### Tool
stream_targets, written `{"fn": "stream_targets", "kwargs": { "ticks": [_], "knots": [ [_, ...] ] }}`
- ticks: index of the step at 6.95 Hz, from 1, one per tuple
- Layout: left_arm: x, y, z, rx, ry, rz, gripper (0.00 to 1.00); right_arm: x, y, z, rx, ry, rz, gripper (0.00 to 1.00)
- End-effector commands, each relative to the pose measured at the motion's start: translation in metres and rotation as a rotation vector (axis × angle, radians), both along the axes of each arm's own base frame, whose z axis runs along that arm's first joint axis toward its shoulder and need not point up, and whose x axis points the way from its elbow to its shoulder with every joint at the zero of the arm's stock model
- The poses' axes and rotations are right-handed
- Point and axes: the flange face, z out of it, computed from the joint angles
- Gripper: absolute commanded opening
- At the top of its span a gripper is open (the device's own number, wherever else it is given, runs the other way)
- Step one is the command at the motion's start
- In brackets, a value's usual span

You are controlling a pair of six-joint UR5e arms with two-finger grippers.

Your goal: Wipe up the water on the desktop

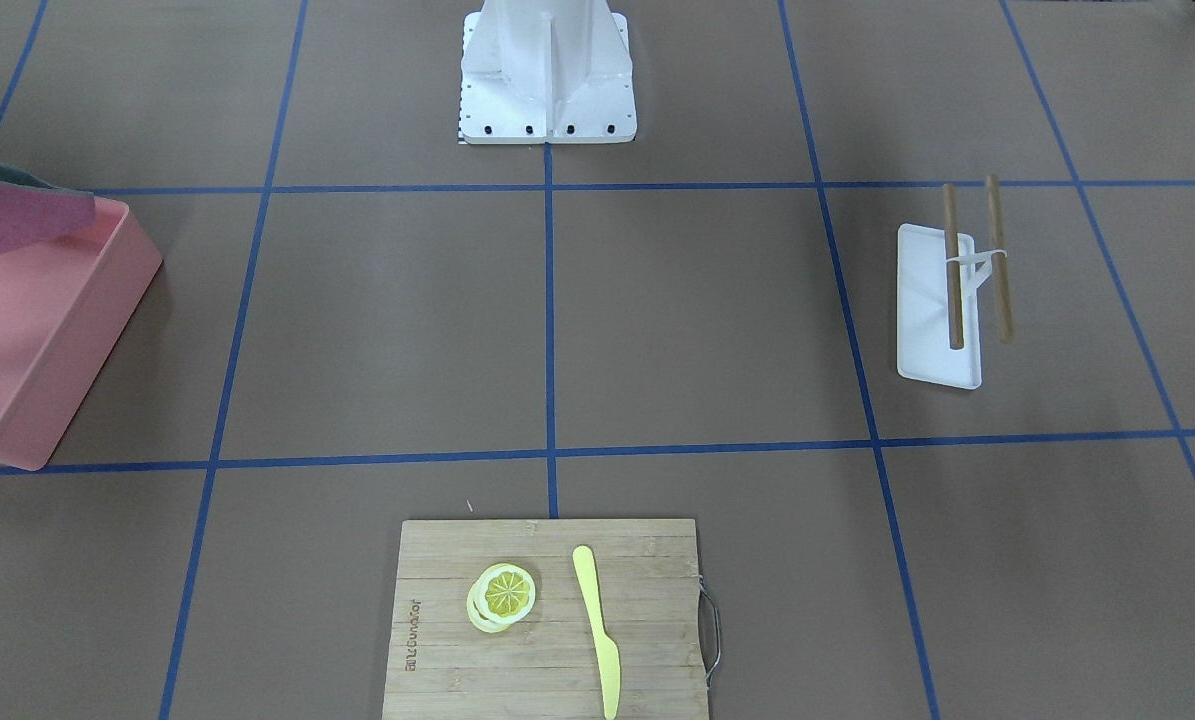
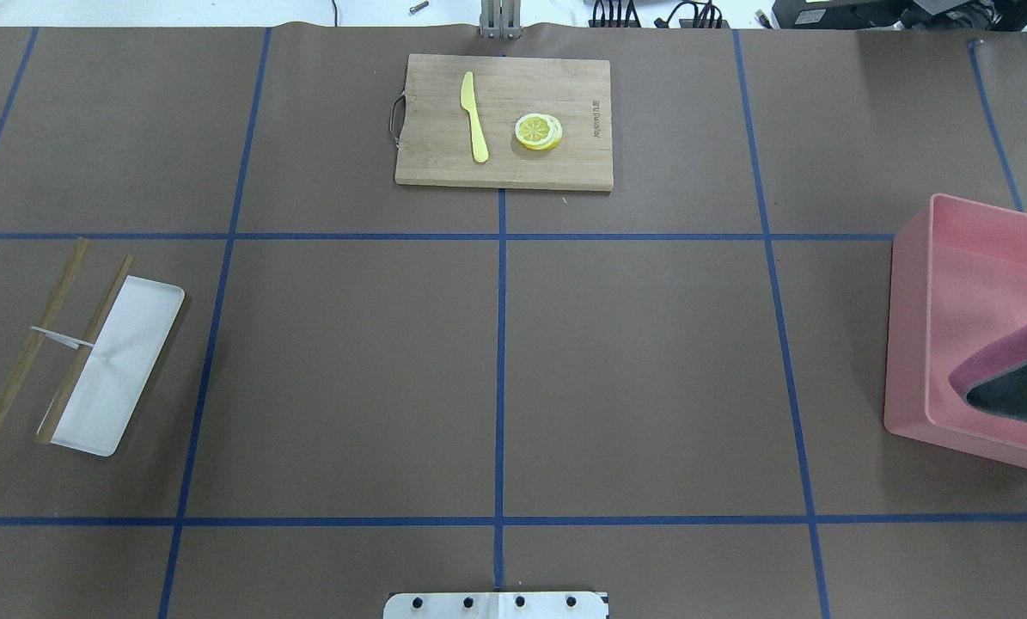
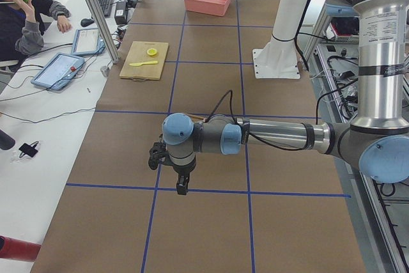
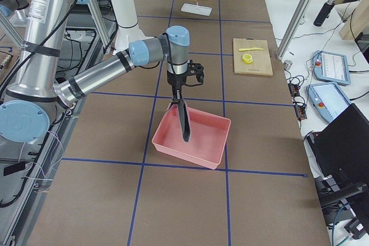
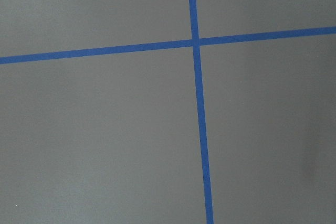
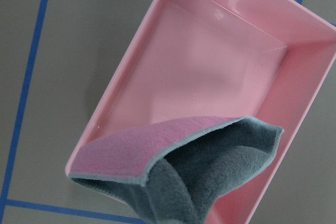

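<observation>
Wide brown matte table, crossed by thin blue tape lines into large rectangles, spread beneath both end effectors. Straight below the left end effector: bare table and one tape crossing. Hovering well above the table, fingers pointing down. Cannot tell how wide or narrow from the side view alone.

Right end effector poised above a pink bin, also pointing down. Hanging from it, a cloth, pink on one face and grey-green on the other, folded over on itself, lower end over the bin's interior. Fingers themselves out of the wrist view, so cannot tell how narrow the grip is.

Well apart from both end effectors, at the table edge opposite the robot's base: bamboo cutting board, with a yellow knife and stacked lemon slices lying apart on it.

On the left end effector's side of the table: white tray and two wooden sticks joined by a white clip, one stick over the tray, the other just beside it.
</observation>
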Motion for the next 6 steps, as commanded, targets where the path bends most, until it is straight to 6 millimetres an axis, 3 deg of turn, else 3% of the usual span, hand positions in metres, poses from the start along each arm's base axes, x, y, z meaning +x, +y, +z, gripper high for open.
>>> {"fn": "stream_targets", "kwargs": {
  "ticks": [1, 2, 6],
  "knots": [
    [0.000, -0.001, -0.005, 0.010, -0.001, -0.001, 0.98, 0.002, -0.001, 0.019, -0.012, 0.007, -0.017, 0.79],
    [0.001, -0.001, -0.004, 0.008, -0.001, 0.000, 0.98, 0.002, 0.000, 0.019, -0.020, 0.006, -0.008, 1.00],
    [0.001, 0.000, -0.004, 0.007, -0.001, 0.000, 0.98, 0.017, -0.002, 0.016, -0.059, 0.003, 0.092, 1.00]
  ]
}}
